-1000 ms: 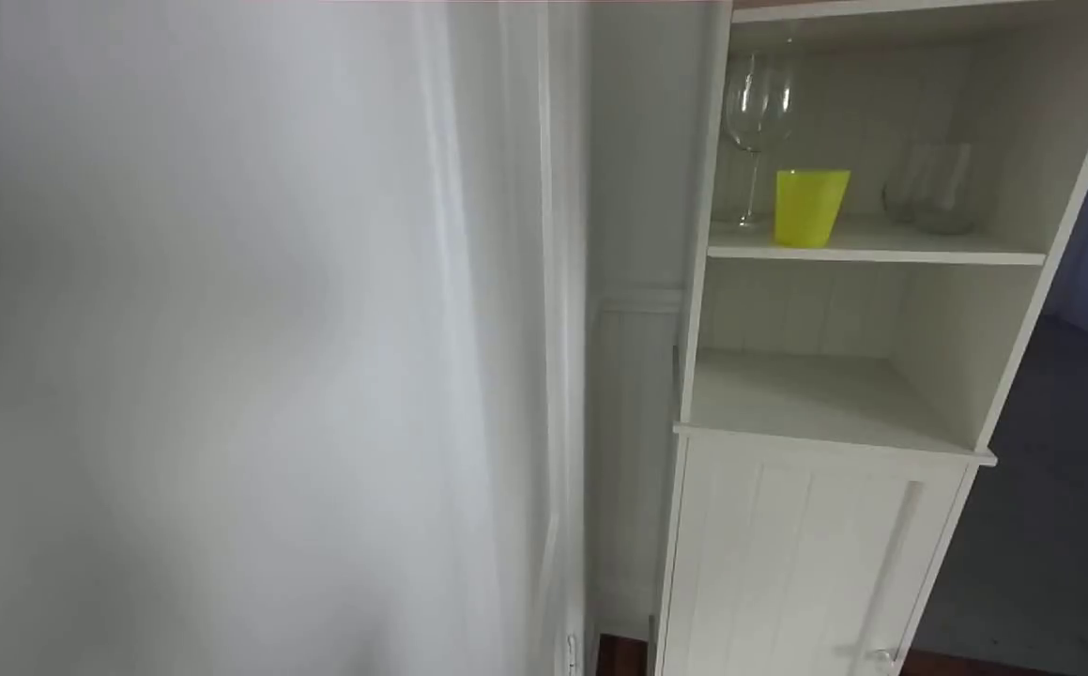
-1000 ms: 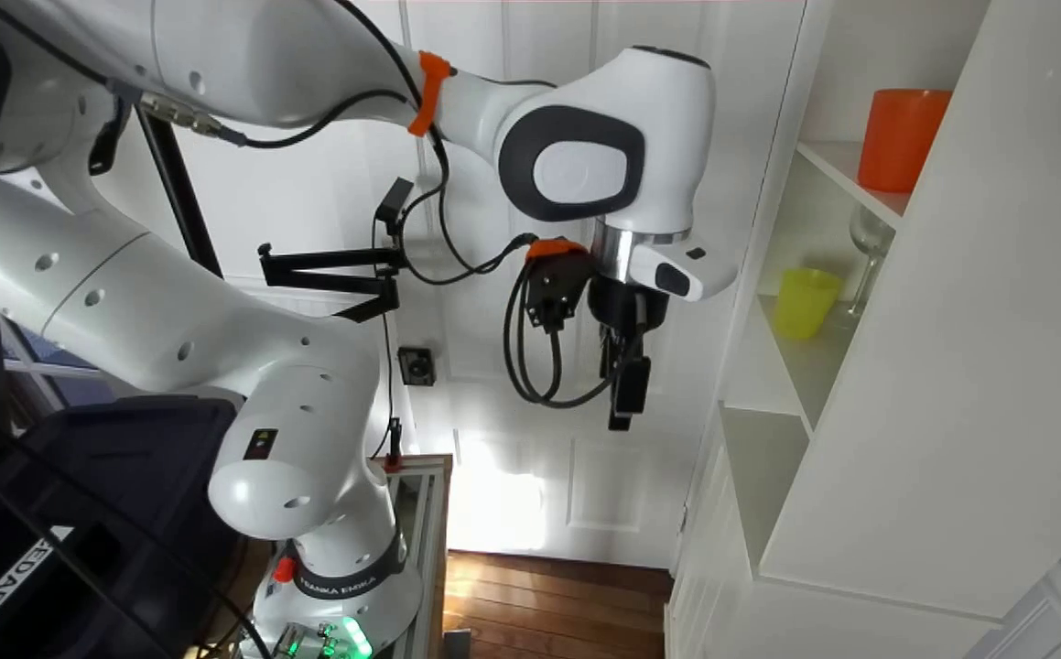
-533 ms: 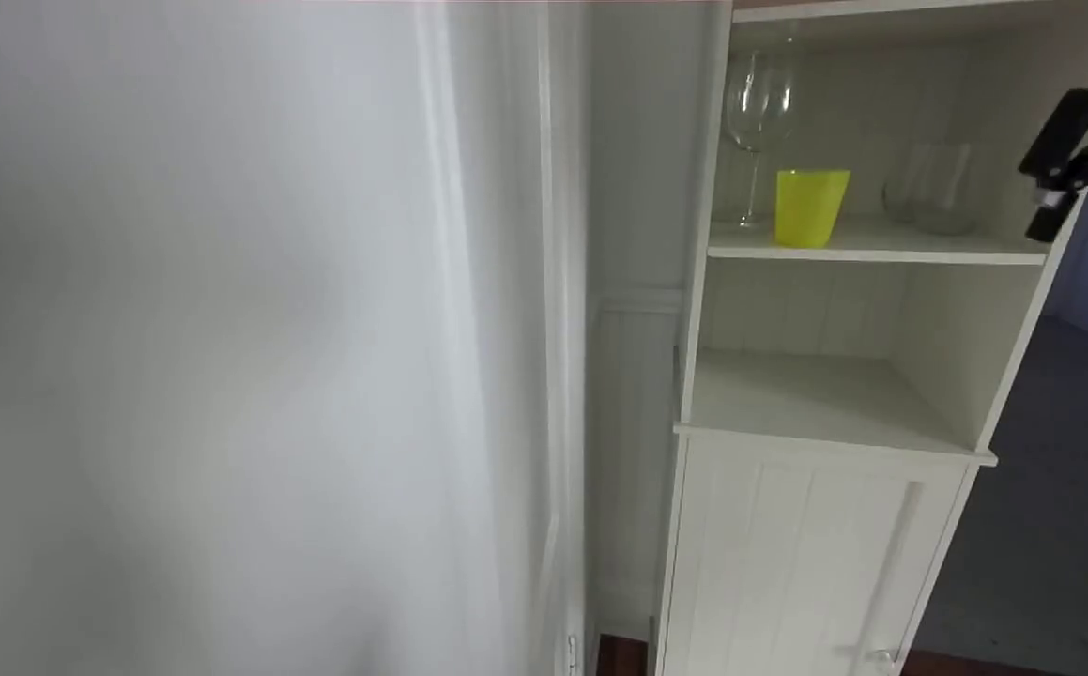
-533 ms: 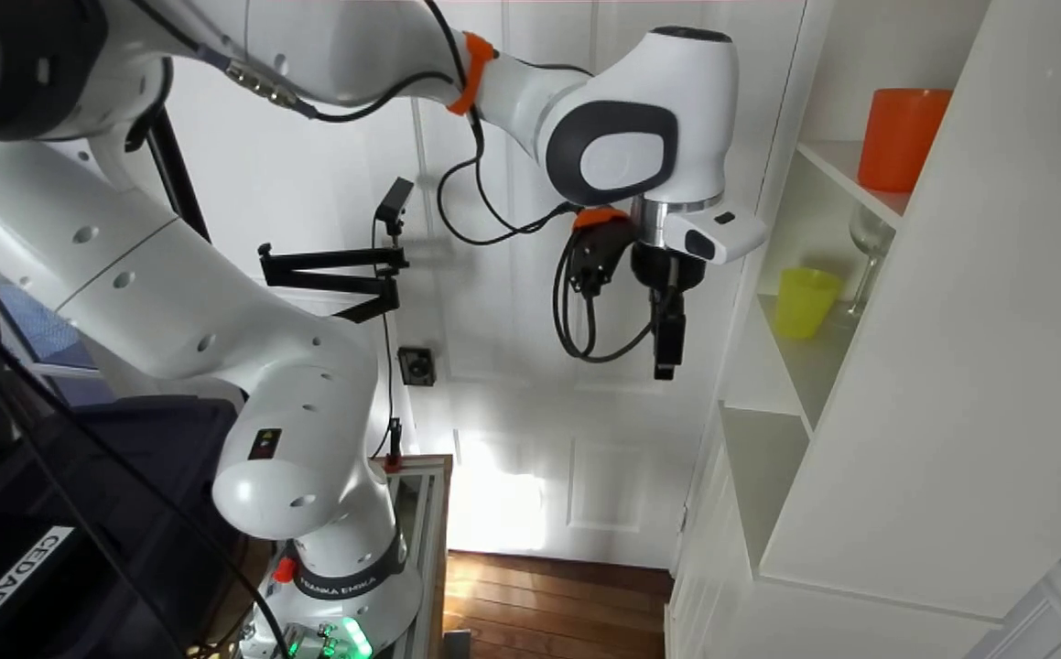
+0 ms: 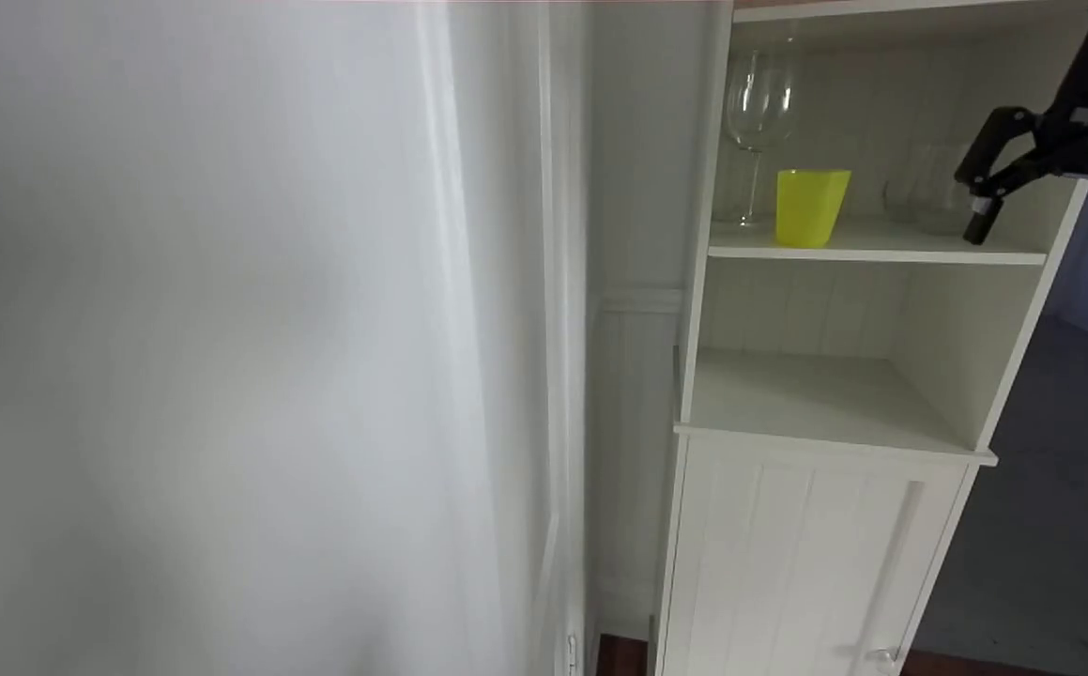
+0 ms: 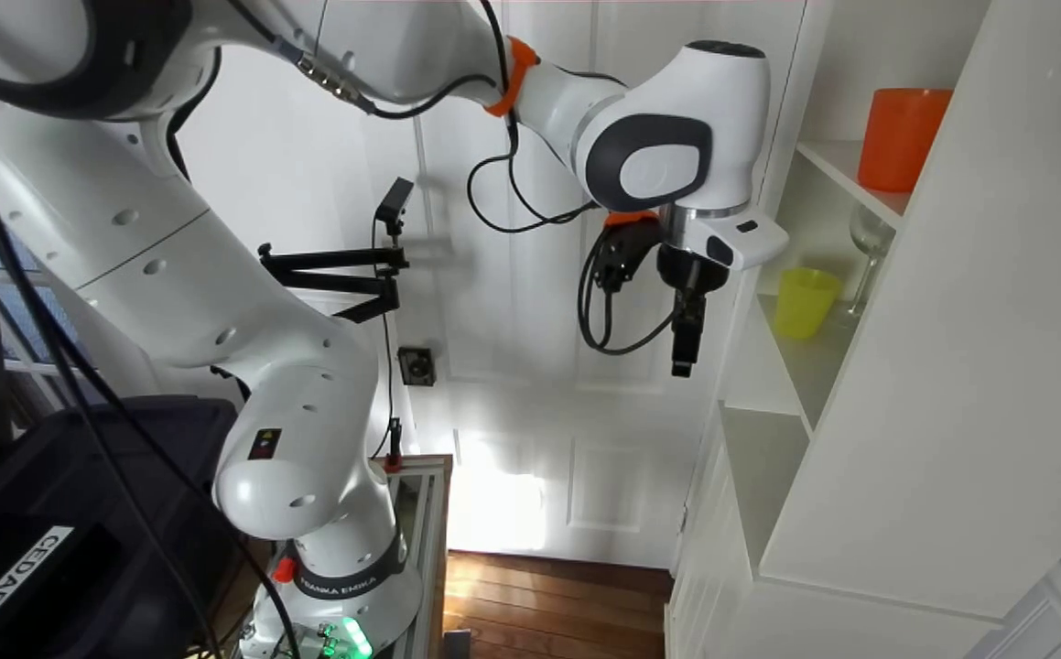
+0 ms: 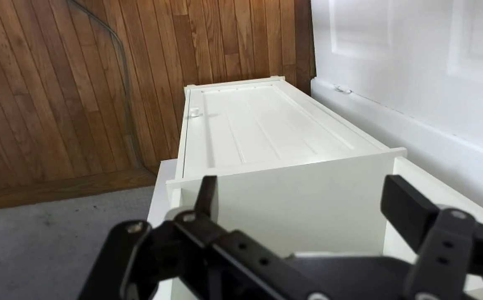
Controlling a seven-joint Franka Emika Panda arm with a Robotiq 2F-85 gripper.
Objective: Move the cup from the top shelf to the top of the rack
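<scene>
A yellow cup (image 5: 811, 208) stands upright on the front edge of an upper shelf (image 5: 910, 246) of the white rack, and it also shows in an exterior view (image 6: 805, 302). An orange cup (image 6: 902, 139) stands upright on the shelf above. My gripper (image 5: 1045, 240) is open and empty, fingers pointing down, in front of the rack near its right side post in that view. It hangs apart from both cups in an exterior view (image 6: 682, 359). In the wrist view my open jaws (image 7: 299, 187) face the rack's lower shelf board (image 7: 304, 204). Neither cup shows there.
A stemmed wine glass (image 5: 758, 108) stands right beside the yellow cup. Clear glasses (image 5: 919, 192) stand farther along that shelf, partly behind my gripper. The rack's side panel (image 6: 942, 366) borders the shelves. A white door (image 6: 539, 412) lies behind the arm.
The arm has swung toward the rack and the gripper has risen somewhat. The gripper has come into an exterior view from its right edge. The cups have not moved.
</scene>
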